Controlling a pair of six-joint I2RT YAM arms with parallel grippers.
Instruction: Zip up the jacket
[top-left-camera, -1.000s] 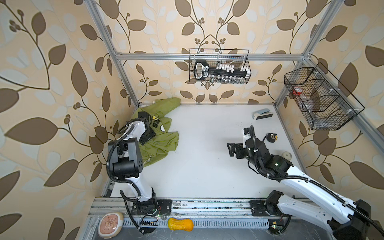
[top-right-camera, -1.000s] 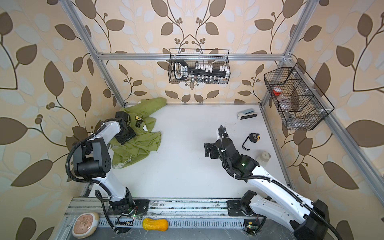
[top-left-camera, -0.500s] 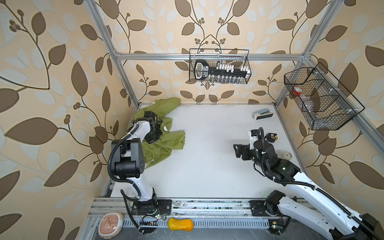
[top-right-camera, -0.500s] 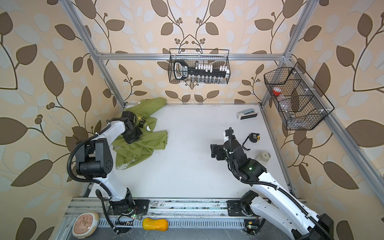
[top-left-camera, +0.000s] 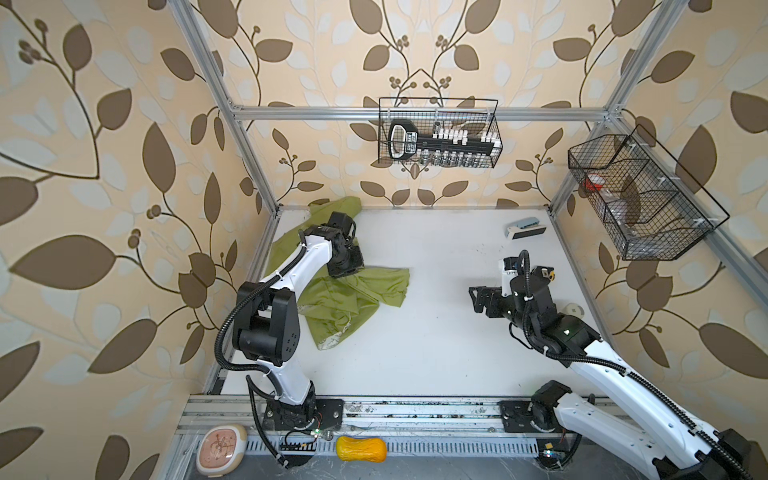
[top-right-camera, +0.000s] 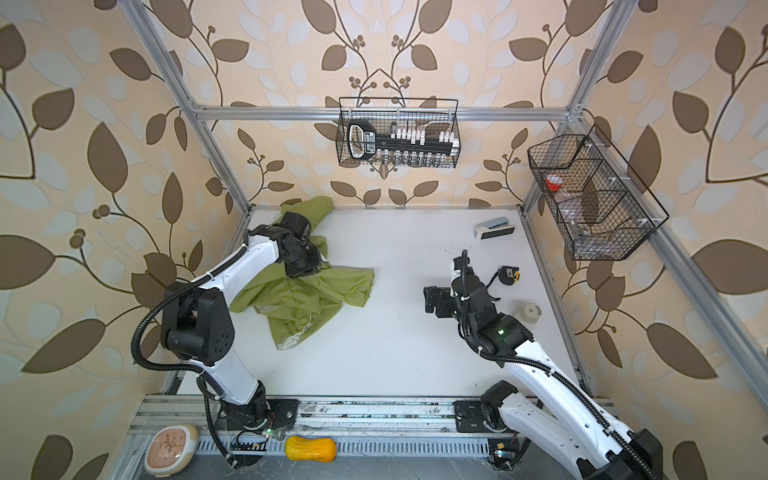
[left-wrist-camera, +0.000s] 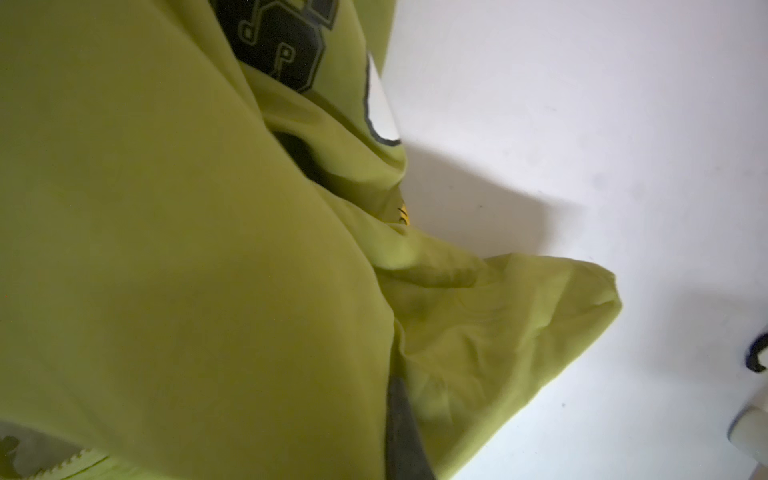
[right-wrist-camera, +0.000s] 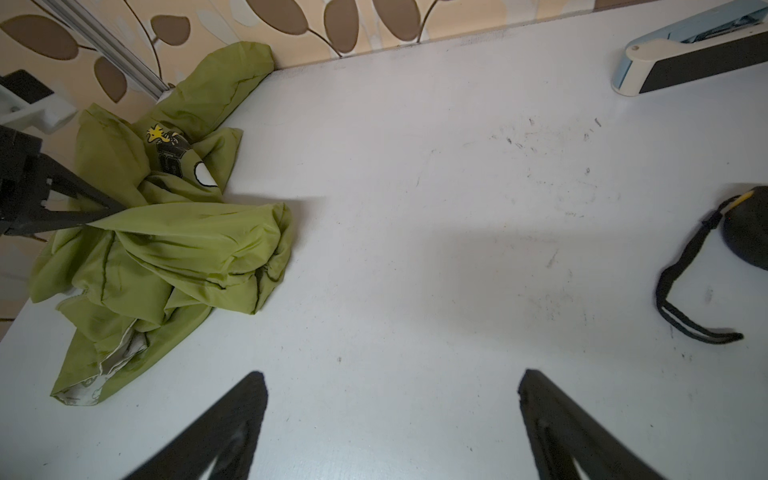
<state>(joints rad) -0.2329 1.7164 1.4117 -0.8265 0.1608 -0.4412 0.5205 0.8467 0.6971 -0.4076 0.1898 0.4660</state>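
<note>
The left pincer (right-wrist-camera: 85, 217) is clamped together on a fold of the jacket (top-left-camera: 353, 297), which lies crumpled at the far left of the table (top-left-camera: 436, 340). The right pincer (right-wrist-camera: 391, 374) hangs over the table, jaws wide apart, well apart from the jacket.

Seen from above, the jacket (top-left-camera: 357, 291) lies bunched toward the table's (top-left-camera: 415, 353) ten o'clock corner, the left gripper (right-wrist-camera: 93, 217) on it. A stapler-like tool (top-left-camera: 525, 227) sits at one o'clock, a tape measure (top-left-camera: 545, 273) at two and a small roll (top-left-camera: 574, 309) at three. The right gripper (right-wrist-camera: 392, 386) hangs just inboard of them.
</note>
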